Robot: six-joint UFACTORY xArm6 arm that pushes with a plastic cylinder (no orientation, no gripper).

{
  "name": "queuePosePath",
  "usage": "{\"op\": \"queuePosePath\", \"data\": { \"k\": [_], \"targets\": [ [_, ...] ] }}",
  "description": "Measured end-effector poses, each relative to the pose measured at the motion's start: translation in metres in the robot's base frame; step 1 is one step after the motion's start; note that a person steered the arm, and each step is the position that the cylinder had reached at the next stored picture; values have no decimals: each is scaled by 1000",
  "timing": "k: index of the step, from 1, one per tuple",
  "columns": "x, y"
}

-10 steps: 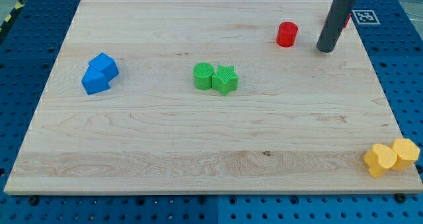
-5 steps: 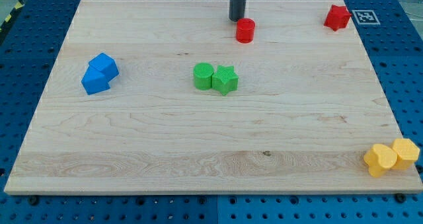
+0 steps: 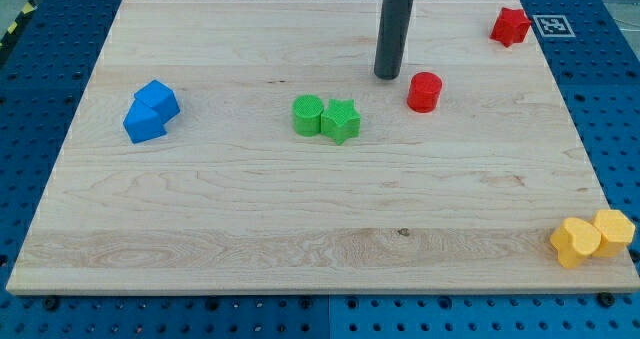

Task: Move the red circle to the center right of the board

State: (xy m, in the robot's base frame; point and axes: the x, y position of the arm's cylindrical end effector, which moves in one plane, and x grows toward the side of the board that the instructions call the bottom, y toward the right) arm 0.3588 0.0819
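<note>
Camera view, left to right: blue blocks (image 3: pixel 151 111) near the bench's (image 3: pixel 200 229) left edge, green pair (image 3: pixel 326 118) mid-bench, my tip (image 3: pixel 387 76) just left of the red circle (image 3: pixel 424 92), red star (image 3: pixel 510 26) top-right corner, unreadable marker tag (image 3: pixel 552 25), yellow pair (image 3: pixel 593 237) bottom-right corner.

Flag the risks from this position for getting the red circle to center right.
1. My tip sits up-left of the red circle, apparently just apart. An off-centre push on a round block could let it slip sideways off the tip.
2. Pushing along that line drives it down-right; overshoot could carry it toward the two yellow blocks at the board corner or off the right edge.
3. The green circle and green star lie down-left of the tip; repositioning there could knock them.
</note>
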Motion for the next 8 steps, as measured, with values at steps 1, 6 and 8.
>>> {"op": "queuePosePath", "data": {
  "k": [1, 6, 8],
  "targets": [
    [42, 20],
    [26, 90],
    [74, 146]
  ]
}}
